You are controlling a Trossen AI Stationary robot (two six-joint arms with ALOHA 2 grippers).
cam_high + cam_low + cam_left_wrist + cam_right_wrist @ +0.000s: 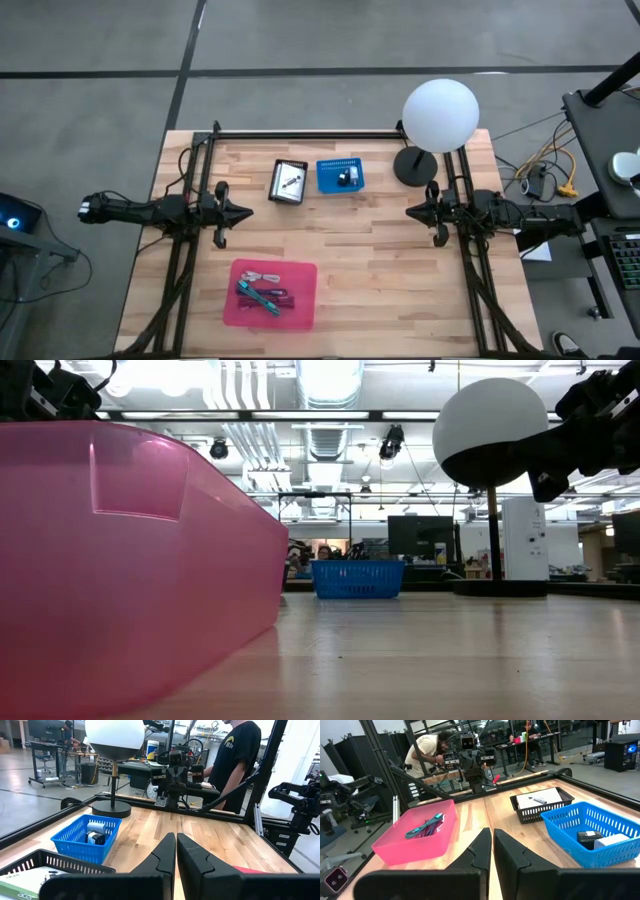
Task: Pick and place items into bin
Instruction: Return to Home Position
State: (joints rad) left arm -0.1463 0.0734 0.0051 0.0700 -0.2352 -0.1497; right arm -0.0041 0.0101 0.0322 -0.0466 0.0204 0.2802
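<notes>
Wooden table (400, 260) carries a pink bin (300, 300), black basket (288, 182) and blue basket (328, 176) — left gripper (243, 211) and right gripper (411, 211) hover at opposite sides, fingers pressed together, empty.

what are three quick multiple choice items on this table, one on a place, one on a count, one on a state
1. Where does the blue basket stand?
A) between the black basket and the lamp base
B) stacked on the black basket
C) on the floor

2. How many containers are on the table?
A) one
B) three
C) five

3. How are the left gripper and right gripper?
A) left holds a card
B) right holds a basket
C) both shut and empty

Answers:
1 A: the high view shows it flanked by both.
2 B: the black basket, the blue basket and the pink bin.
3 C: in each wrist view the fingers meet with nothing between them.
</notes>
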